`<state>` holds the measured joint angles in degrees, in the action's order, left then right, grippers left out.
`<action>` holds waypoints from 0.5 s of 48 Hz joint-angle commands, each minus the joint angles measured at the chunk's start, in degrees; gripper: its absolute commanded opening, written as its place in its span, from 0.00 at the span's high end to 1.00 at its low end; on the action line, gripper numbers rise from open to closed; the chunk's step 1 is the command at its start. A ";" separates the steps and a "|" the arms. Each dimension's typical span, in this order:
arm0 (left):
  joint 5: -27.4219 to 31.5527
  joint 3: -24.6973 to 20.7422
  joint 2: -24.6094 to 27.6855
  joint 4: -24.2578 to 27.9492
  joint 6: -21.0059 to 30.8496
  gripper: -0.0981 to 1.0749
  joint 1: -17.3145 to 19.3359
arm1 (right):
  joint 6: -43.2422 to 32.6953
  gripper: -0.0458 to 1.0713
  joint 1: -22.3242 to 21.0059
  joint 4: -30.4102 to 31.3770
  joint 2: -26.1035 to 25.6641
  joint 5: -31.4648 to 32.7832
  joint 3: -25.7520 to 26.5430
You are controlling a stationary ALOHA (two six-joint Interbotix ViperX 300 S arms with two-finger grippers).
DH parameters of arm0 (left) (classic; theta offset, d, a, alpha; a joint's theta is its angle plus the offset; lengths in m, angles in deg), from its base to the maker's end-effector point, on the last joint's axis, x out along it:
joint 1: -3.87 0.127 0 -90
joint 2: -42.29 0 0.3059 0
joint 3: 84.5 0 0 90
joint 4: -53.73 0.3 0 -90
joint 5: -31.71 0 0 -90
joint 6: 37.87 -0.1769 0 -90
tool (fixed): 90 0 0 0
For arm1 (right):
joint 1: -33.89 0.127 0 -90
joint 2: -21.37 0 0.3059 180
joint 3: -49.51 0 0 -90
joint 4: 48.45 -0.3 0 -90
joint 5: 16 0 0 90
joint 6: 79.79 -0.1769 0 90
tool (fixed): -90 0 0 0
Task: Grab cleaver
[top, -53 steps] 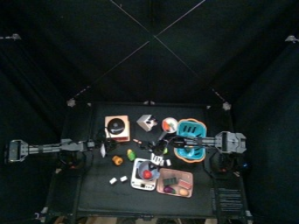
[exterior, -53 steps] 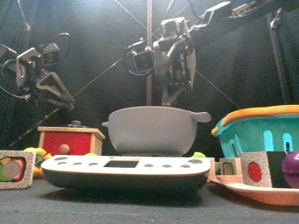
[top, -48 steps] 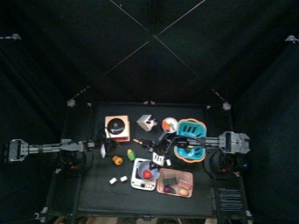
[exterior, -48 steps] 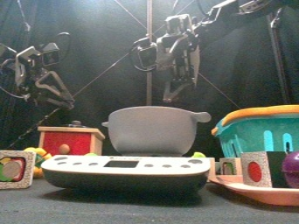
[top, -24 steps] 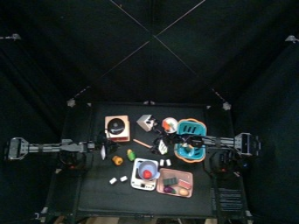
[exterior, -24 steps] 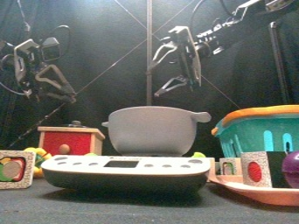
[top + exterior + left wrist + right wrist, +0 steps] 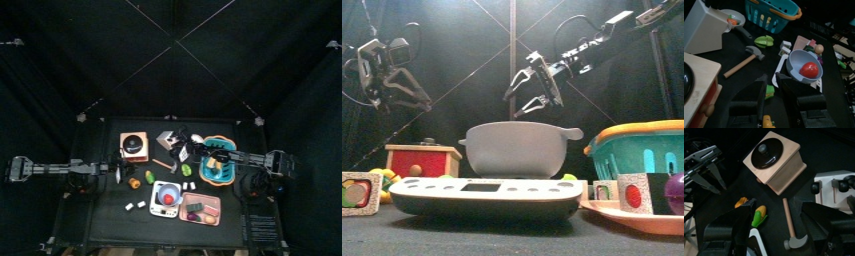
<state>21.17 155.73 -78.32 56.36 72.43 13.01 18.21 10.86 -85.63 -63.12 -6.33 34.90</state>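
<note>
The knife block, a light-grey squarish box, lies at the back of the table just right of the orange box [image 7: 134,143]. It shows as a pale slab [image 7: 706,25] in the left wrist view. The front view does not show it, but the right wrist view does. My right gripper [image 7: 199,152] hovers open and empty, a little to the right of the knife block and nearer the front. It is raised and tilted [image 7: 539,88], and its wide jaws frame the box [image 7: 774,160]. My left gripper [image 7: 90,172] rests open near the left edge.
A wooden hammer [image 7: 746,56] lies in front of the box, with corn [image 7: 759,216] beside it. A teal basket [image 7: 218,163] sits right of centre. At the front stands a white scale [image 7: 489,195] carrying a grey bowl [image 7: 523,147], beside a pink tray [image 7: 203,208].
My right gripper has moved toward the back of the table and swung up from hanging down to a tilted pose, still open. The left arm has lifted slightly.
</note>
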 commanded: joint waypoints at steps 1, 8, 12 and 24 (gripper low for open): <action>-0.62 -1.67 0.18 -0.09 -0.09 0.35 0.62 | -1.05 0.12 -1.58 -0.88 -0.26 6.06 4.13; -0.62 -1.67 0.18 0.00 -0.09 0.35 1.67 | -6.77 0.12 -3.96 2.81 2.02 12.39 8.44; -0.62 -1.58 0.18 0.00 -0.09 0.35 1.76 | -11.87 0.12 -4.92 7.03 3.25 15.38 10.28; -0.26 -0.53 0.26 -0.35 -0.09 0.35 1.76 | -30.67 0.12 -4.66 30.23 6.42 27.33 17.23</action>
<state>21.08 155.91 -78.14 56.19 72.52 14.59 -8.42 5.94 -64.10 -56.09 17.84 48.61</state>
